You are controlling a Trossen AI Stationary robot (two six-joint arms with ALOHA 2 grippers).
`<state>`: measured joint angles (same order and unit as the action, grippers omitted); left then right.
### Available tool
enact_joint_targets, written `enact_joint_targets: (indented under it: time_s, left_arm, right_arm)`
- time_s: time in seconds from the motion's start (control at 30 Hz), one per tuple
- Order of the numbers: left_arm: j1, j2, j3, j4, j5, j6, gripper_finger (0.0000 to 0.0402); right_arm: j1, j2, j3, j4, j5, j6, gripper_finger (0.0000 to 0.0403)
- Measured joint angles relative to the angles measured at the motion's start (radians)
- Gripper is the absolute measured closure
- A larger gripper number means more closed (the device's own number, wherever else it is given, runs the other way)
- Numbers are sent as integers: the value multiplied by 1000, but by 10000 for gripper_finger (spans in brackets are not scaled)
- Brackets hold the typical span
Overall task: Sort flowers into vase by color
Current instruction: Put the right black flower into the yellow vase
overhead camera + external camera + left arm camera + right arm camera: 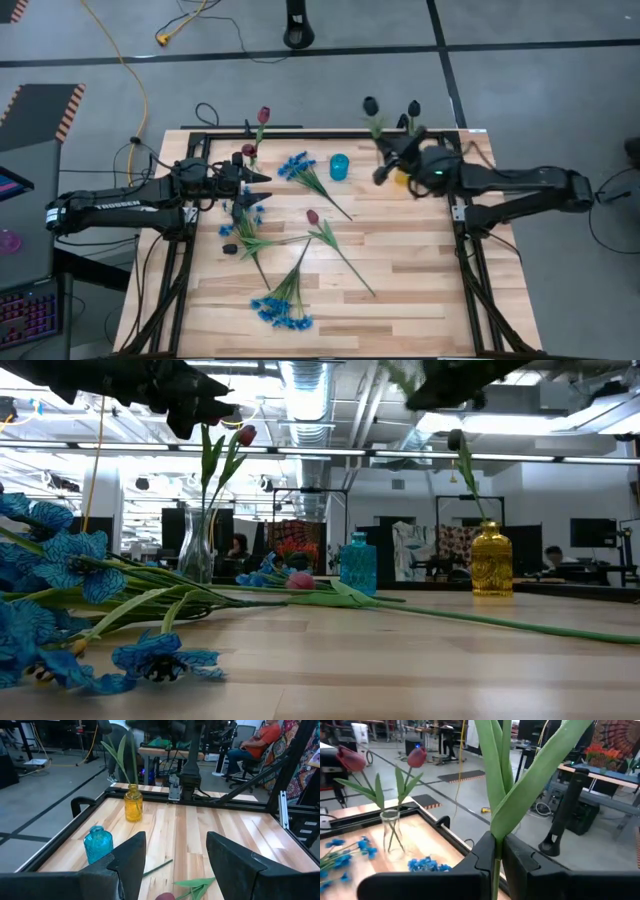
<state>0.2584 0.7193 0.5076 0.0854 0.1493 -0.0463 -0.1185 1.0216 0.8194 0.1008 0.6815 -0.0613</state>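
Right gripper (497, 855) clamped on the green stem of a near-black tulip (371, 104), held in the air just above the yellow vase (491, 561), one dark tulip already standing in it. Left gripper (175, 860) half open, grasping nothing, hovering beside the clear vase (393, 837) with two red tulips. Blue blossoms (283, 308) and one red tulip (312, 216) lying on the tabletop (420, 270), nearer the left gripper than the yellow vase; blue vase (339, 166) between the two grippers.

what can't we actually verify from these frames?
- Right gripper grips a green stem; its blossom is cut off by the right wrist view's top edge.
- Yellow vase: mostly hidden under the right arm in the high view.
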Motion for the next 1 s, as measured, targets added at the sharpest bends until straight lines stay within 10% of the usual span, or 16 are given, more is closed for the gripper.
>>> enact_joint_targets:
  time_s: [0.5,1.0]
  left_arm:
    - [0,0,0,1,-6,-1,205]
    - [0,0,0,1,-7,3,205]
  right_arm:
    - [54,-575,-305,140,-1,-225,347]
    - [53,-684,-305,-91,47,-262,347]
